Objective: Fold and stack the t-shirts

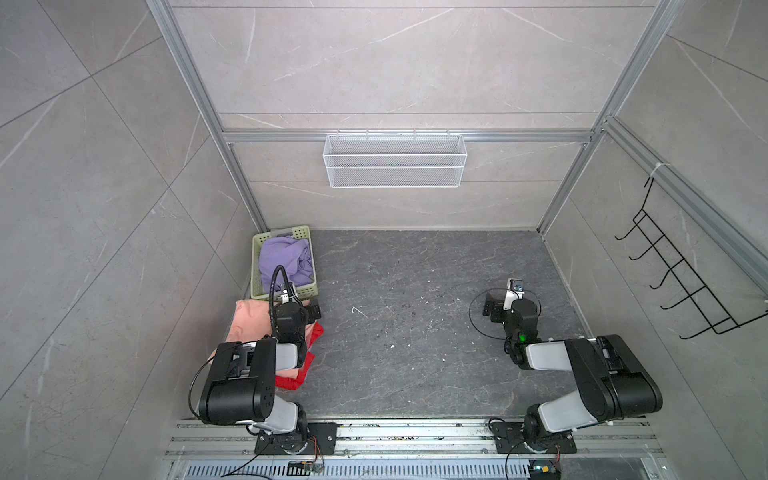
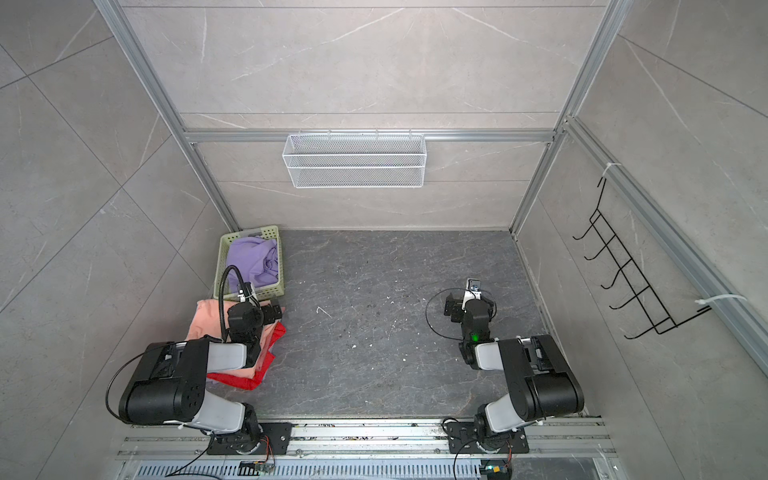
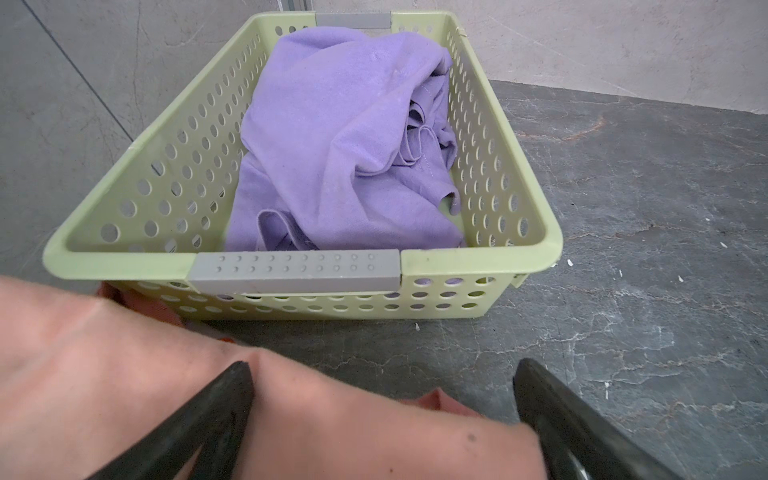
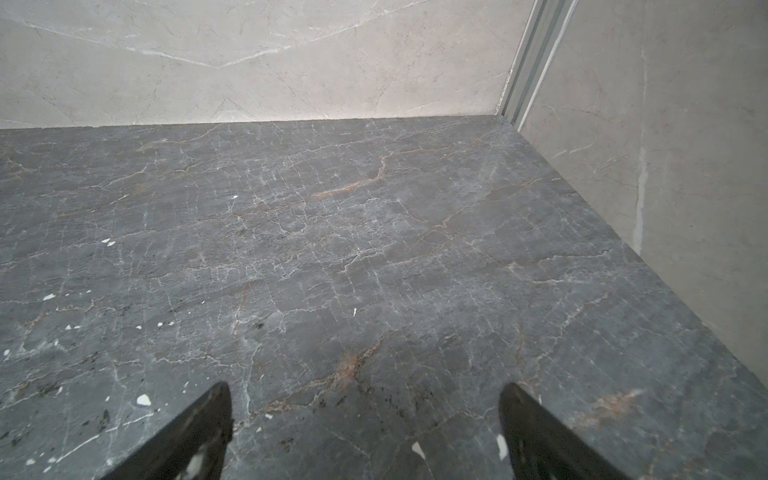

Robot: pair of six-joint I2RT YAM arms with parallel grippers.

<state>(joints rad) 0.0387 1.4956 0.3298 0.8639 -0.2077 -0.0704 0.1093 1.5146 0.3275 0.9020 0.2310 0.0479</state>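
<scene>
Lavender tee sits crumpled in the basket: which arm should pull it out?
Left. The left tool, open, hovers beside the basket holding the lavender tee; the right tool, also open, is far across the table.

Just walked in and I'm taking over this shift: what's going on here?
Two robot arms are on a t-shirt folding job. The left gripper, open, hovers over a peach-pink t-shirt lying on a red t-shirt beside the green basket. A lavender t-shirt sits crumpled in that basket, not yet folded. The right gripper is open over the bare table, holding nothing.
</scene>
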